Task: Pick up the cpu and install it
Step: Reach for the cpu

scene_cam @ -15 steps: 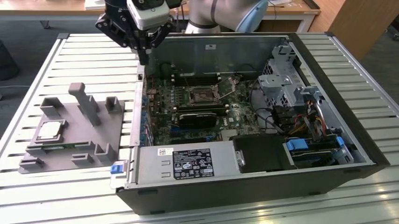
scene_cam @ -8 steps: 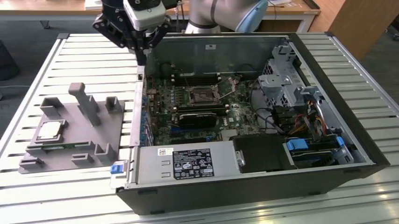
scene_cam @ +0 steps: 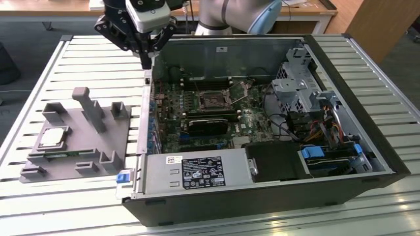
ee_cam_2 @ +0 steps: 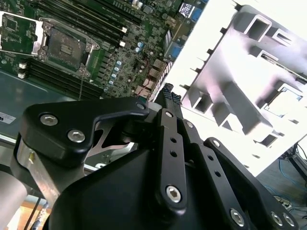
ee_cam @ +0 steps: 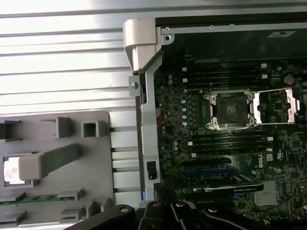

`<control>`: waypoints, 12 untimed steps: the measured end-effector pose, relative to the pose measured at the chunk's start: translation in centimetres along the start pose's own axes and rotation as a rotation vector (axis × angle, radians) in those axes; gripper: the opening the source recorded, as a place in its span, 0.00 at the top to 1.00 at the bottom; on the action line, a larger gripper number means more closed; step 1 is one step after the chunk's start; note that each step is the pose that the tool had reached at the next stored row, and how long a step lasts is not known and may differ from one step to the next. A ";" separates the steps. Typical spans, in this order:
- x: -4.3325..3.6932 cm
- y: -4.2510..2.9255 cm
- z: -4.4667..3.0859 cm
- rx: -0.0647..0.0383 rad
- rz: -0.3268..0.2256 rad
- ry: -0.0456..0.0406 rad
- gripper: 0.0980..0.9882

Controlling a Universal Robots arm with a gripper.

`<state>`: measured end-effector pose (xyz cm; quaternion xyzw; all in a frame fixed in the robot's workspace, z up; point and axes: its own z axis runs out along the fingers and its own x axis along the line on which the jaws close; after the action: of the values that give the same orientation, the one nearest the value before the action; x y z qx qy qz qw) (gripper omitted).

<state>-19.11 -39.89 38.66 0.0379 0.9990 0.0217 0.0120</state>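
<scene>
Pick-up seemingly unstarted: the black gripper (scene_cam: 148, 61), fingers closed on nothing, is hovering over the wall of the open black computer case (scene_cam: 262, 201), while the silver-topped square cpu (scene_cam: 52, 137) is lying in a grey plastic tray (scene_cam: 121, 135) beside that case, requiring opened fingers.

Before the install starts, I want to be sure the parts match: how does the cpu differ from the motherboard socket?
The cpu has a shiny silver top; the socket is dark. The cpu lies in the grey holder outside the computer case; the socket sits inside it. The cpu is bare, while the socket has a metal frame swung open beside it. Both are square and lie flat.
</scene>
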 end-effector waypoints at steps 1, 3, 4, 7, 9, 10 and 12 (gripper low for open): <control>0.06 0.00 0.01 0.000 0.000 0.0000 0.99; 0.18 -0.02 0.02 0.000 0.000 0.0002 0.99; 0.25 -0.02 0.03 0.000 0.000 0.0002 0.99; 0.48 -0.04 0.04 0.000 0.000 0.0003 0.99; 0.64 -0.05 0.06 0.000 0.000 0.0003 0.99; 0.73 -0.06 0.06 0.000 0.000 0.0003 0.99; 0.91 -0.07 0.07 0.000 0.000 0.0005 0.99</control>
<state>-20.02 -39.89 38.56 0.0379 0.9990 0.0216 0.0117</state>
